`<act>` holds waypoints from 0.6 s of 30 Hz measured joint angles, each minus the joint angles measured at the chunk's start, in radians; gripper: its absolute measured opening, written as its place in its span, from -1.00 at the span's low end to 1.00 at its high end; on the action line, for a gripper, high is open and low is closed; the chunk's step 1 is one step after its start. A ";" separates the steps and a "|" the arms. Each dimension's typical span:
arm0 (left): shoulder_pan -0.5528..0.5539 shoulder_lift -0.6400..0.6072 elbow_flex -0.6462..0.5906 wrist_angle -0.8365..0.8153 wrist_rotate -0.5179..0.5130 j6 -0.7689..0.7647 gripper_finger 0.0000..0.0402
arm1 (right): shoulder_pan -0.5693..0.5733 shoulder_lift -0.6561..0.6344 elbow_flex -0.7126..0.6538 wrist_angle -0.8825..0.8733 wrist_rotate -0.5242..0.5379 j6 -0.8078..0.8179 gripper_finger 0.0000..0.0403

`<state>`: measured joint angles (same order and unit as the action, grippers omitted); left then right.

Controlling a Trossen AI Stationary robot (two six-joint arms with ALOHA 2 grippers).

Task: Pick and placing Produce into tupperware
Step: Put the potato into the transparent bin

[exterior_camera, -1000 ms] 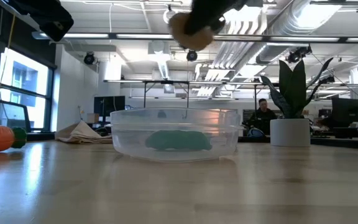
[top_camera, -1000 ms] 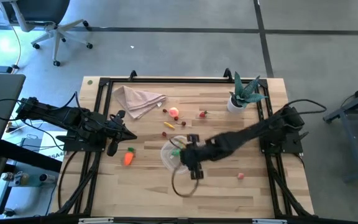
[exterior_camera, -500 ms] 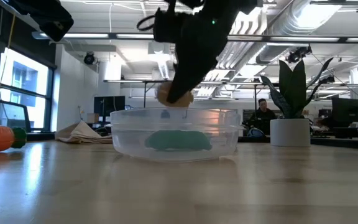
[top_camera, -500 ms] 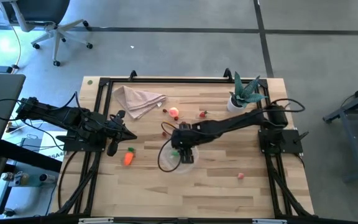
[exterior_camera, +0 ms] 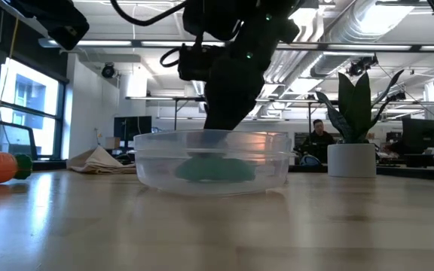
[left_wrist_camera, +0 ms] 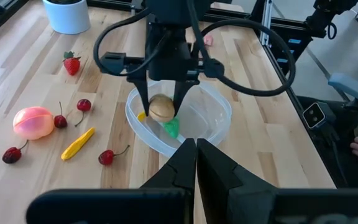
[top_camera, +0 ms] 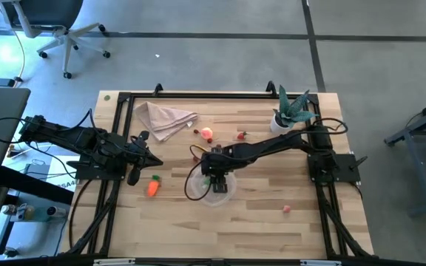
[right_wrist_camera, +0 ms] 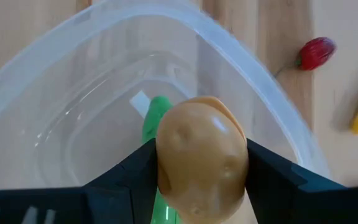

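Two arms: right one working over the table's middle, left one parked at the left edge.
Right gripper: hangs over the tupperware, fingers pointing down, clamped on the tan potato from both sides. Grip sits across the potato's width, which leaves its underside free to drop once the fingers part.
Potato position: inside the rim's outline and low, close to the container floor but, as far as I can judge, not yet resting on it.
Tupperware: clear round tub near the table's middle; low view shows its wall with the dark gripper dipping in from above.
Already inside: green pepper on the floor of the tub, just beside the potato; a small yellow piece shows at the near wall, though whether it lies inside I cannot tell.
Left gripper: fingers pressed together, holding nothing, pointed across the table toward the tub.
Produce outside: orange carrot near the left arm; peach-like fruit, cherries, strawberry and a long yellow piece scattered beside the tub.
Other items: cloth napkin and potted plant at the far side, well apart from the work.
Stage, my reading: placing step, release pending; several pieces left to fetch.
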<state>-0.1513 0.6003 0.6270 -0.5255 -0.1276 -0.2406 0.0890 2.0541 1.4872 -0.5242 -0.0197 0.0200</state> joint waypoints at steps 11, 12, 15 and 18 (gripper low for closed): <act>0.000 0.000 0.000 0.000 0.000 0.000 -0.97 | -0.017 0.002 0.000 0.009 0.002 0.024 -0.08; 0.000 0.000 0.000 0.000 0.000 0.000 -0.97 | -0.017 0.002 0.000 0.009 0.002 0.024 -0.08; 0.000 0.000 0.000 0.000 0.000 0.000 -0.97 | -0.017 0.002 0.000 0.010 0.003 0.016 -0.08; 0.000 0.000 0.000 0.000 0.000 0.000 -0.97 | -0.017 0.002 0.000 0.009 0.003 0.016 -0.08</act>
<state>-0.1511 0.6006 0.6270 -0.5255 -0.1276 -0.2406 0.0715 2.0556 1.4872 -0.5148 -0.0166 0.0358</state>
